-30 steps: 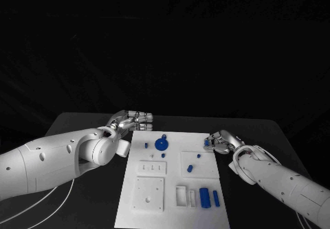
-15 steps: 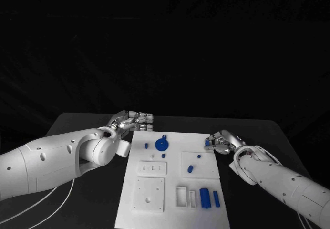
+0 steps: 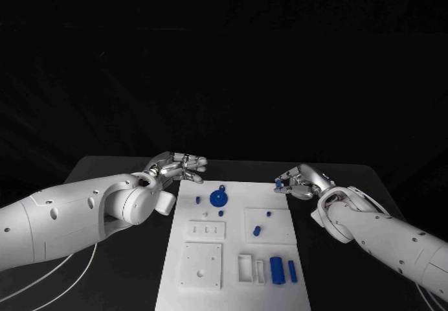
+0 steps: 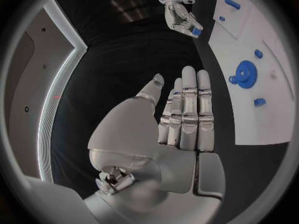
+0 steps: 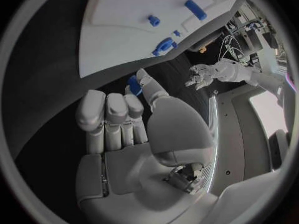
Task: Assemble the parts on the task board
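Head view looks down on a black table (image 3: 112,170) with the white task board (image 3: 234,259) lying lengthwise in its middle, under a dark backdrop. On the board's far part a blue gear (image 3: 219,196) lies flat, with a small blue peg (image 3: 200,196) to its left and another small blue piece (image 3: 221,212) just near of it. Further toward the robot, a raised white square carries two small blue pieces (image 3: 257,229), and on the near right a larger blue cylinder (image 3: 276,268) lies beside a slimmer blue pin (image 3: 293,272) and white slotted blocks (image 3: 245,267).

The left hand (image 3: 177,166) hovers off the board's far left corner, fingers straight and side by side, holding nothing; the left wrist view shows the same flat, extended fingers (image 4: 187,109) with the gear (image 4: 245,73) off to one side.

The right hand (image 3: 300,181) sits at the board's far right edge, pinching a small blue part (image 3: 279,184) between thumb and fingertip. In the right wrist view that blue part (image 5: 134,83) sits at the thumb's tip while the other fingers (image 5: 109,117) are curled close together.
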You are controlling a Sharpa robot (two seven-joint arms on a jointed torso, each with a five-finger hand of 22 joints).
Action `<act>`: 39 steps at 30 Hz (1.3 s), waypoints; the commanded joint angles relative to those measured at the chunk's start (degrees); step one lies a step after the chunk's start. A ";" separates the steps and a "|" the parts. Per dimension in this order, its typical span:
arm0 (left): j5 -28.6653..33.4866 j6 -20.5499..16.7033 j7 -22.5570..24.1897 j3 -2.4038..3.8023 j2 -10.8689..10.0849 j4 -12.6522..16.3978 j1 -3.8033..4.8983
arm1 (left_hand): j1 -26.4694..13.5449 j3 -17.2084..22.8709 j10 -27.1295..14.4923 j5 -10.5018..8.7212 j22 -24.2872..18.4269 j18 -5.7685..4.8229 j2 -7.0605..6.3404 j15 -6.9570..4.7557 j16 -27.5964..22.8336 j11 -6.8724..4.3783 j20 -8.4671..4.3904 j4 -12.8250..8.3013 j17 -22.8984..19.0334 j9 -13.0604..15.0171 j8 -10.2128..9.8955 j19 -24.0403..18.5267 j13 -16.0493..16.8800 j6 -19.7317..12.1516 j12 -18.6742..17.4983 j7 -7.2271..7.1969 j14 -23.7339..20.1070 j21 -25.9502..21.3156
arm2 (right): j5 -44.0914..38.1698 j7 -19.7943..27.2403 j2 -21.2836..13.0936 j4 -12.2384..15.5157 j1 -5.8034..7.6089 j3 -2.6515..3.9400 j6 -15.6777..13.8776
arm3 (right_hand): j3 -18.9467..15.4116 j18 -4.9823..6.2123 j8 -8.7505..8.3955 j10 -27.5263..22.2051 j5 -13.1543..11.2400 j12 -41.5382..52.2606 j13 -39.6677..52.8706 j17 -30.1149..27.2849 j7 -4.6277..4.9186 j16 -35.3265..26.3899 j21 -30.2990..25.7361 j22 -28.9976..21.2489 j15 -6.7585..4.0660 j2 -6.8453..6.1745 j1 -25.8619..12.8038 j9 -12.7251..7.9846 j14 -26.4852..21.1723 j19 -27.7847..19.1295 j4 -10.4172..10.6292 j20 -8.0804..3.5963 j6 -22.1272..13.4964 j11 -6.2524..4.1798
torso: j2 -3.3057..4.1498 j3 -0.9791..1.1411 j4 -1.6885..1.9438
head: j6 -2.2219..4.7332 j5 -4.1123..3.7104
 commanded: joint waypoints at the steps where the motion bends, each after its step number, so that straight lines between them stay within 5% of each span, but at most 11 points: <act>1: -3.66 1.82 -4.88 0.07 0.46 0.07 0.36 | -1.09 -0.52 3.43 -0.51 2.89 -1.27 -0.15 -1.18 6.93 -1.04 -1.48 0.97 4.04 0.04 0.13 -0.24 0.09 1.84 -0.25 -0.48 -0.92 4.27 | -3.16 -4.85 -0.61 2.46 0.09 -0.01 0.47 | 0.27 -0.33 0.20 0.08 -0.33 0.28 0.06 0.09 -0.05 0.22 -0.14 7.41 -0.18 -0.05 0.38 0.06 0.18 -0.07 0.15 -0.27 0.64 -0.51 | -1.02 -0.14 -0.37 | -0.14 0.12; 5: -6.66 2.05 -9.86 0.06 1.90 -0.58 0.66 | -1.58 -1.58 8.52 -0.63 7.33 -1.29 -0.02 -2.92 17.06 -2.85 -3.06 1.56 9.39 0.12 0.30 -0.12 0.69 2.96 1.27 -1.46 -0.87 10.74 | -5.34 -9.31 -1.27 6.25 0.39 -0.01 1.85 | 1.06 -0.21 0.20 0.10 -1.41 0.27 0.10 0.22 -0.09 0.29 -0.23 7.40 -0.17 -0.45 0.62 0.06 0.20 0.01 0.52 -0.22 0.76 -0.59 | -1.70 -0.29 -0.30 | -0.34 0.19; 8: -8.38 2.40 -13.76 0.06 3.02 -0.99 0.77 | -1.98 -2.72 8.83 -0.78 10.48 -1.22 0.08 -3.43 22.61 -3.16 -3.68 2.05 11.88 0.14 0.37 -1.18 1.09 2.94 3.91 -1.63 -2.12 14.69 | -6.59 -11.69 -1.23 8.58 0.62 -0.01 3.32 | 3.04 -0.18 0.17 0.04 -3.50 0.15 0.08 0.21 -0.11 0.20 -0.47 7.35 -0.17 -1.08 0.83 0.05 0.17 -0.01 0.98 -0.22 0.95 -0.57 | -2.15 -0.45 -0.34 | -0.26 0.26; 9: -9.01 2.87 -15.92 0.06 3.58 -1.16 0.85 | -2.45 -3.30 8.78 -1.06 12.30 -0.72 -0.15 -4.04 26.51 -3.33 -4.31 2.47 13.60 0.12 0.35 0.35 0.95 2.53 4.06 -1.59 0.20 17.54 | -7.17 -12.73 -1.09 9.85 0.70 -0.02 3.91 | 4.94 -0.20 0.20 0.08 -3.36 0.12 0.08 0.17 -0.11 0.10 -0.57 7.35 -0.18 -2.08 0.55 0.05 0.17 0.00 1.81 -0.22 1.10 -0.59 | -2.34 -0.55 -0.37 | -0.27 0.31; 13: -10.42 3.57 -19.42 0.07 4.73 -1.40 0.98 | -3.57 -4.51 8.94 -1.34 16.46 0.23 -0.58 -4.31 31.90 -3.46 -4.51 3.47 16.50 0.11 0.28 -0.48 1.38 2.29 5.50 -1.64 -0.59 22.75 | -9.20 -15.80 -0.62 12.57 0.80 -0.23 4.28 | 5.44 -0.21 0.17 0.10 -3.56 0.07 0.07 0.19 -0.20 0.06 -0.69 7.34 -0.22 -2.74 0.93 0.06 0.19 0.04 2.97 -0.26 1.16 -0.59 | -2.66 -0.74 -0.42 | -0.38 0.63; 21: -12.12 4.76 -23.39 0.06 7.17 -1.91 1.11 | -5.18 -5.50 8.87 -1.67 19.34 0.63 -1.43 -4.49 34.79 -3.67 -4.65 4.41 17.21 0.12 0.30 -1.93 1.88 2.56 7.63 -1.81 -1.08 25.29 | -14.64 -23.45 0.84 16.76 1.39 -1.81 3.80 | 8.49 -0.23 0.20 0.24 -3.32 -0.15 -0.13 0.21 -0.15 0.05 -0.68 7.34 -0.19 -4.06 0.75 0.07 0.26 0.17 3.67 -0.27 1.36 -0.67 | -2.91 -0.94 -0.31 | -0.60 0.78; 27: -12.33 4.94 -25.18 0.05 8.72 -2.21 1.12 | -7.60 -2.80 8.75 -1.77 20.11 0.68 -5.67 -4.35 35.05 -3.42 -4.49 7.69 16.94 0.12 0.30 -2.52 1.76 1.96 7.39 -1.79 -1.58 25.39 | -16.43 -27.39 2.11 18.49 2.03 -3.24 3.95 | 9.61 -0.21 0.22 0.28 -3.86 -0.21 -0.24 0.10 -0.16 -0.04 -0.92 7.29 -0.16 -4.88 0.98 0.08 0.32 0.21 4.78 -0.21 1.37 -0.64 | -2.87 -0.94 -0.34 | -0.45 0.93; 31: -12.41 5.05 -25.99 0.04 9.51 -2.36 1.12 | -8.06 -1.81 8.78 -1.75 20.73 0.69 -6.81 -4.33 35.21 -3.39 -4.53 9.45 16.61 0.12 0.31 -2.57 1.74 2.12 7.19 -1.80 -1.55 25.27 | -16.99 -28.79 2.76 19.02 2.22 -3.73 4.06 | 9.67 -0.20 0.21 0.27 -3.97 -0.22 -0.25 0.08 -0.17 -0.06 -0.94 7.29 -0.17 -4.94 1.02 0.08 0.30 0.22 4.89 -0.24 1.38 -0.67 | -2.87 -0.86 -0.41 | -0.54 1.04; 39: -13.14 5.49 -27.04 0.03 10.38 -2.26 1.09 | -7.75 -2.00 8.82 -1.52 21.49 0.76 -5.03 -4.45 36.25 -3.62 -4.55 8.65 16.54 0.15 0.31 -2.47 2.33 2.93 8.22 -1.98 -1.43 25.32 | -17.29 -29.44 3.64 19.26 2.35 -4.02 4.48 | 9.97 -0.20 0.21 0.33 -3.94 -0.17 -0.26 0.02 -0.19 -0.11 -0.98 7.29 -0.19 -5.19 1.17 0.08 0.32 0.27 5.26 -0.24 1.45 -0.69 | -2.87 -0.80 -0.37 | -0.48 0.99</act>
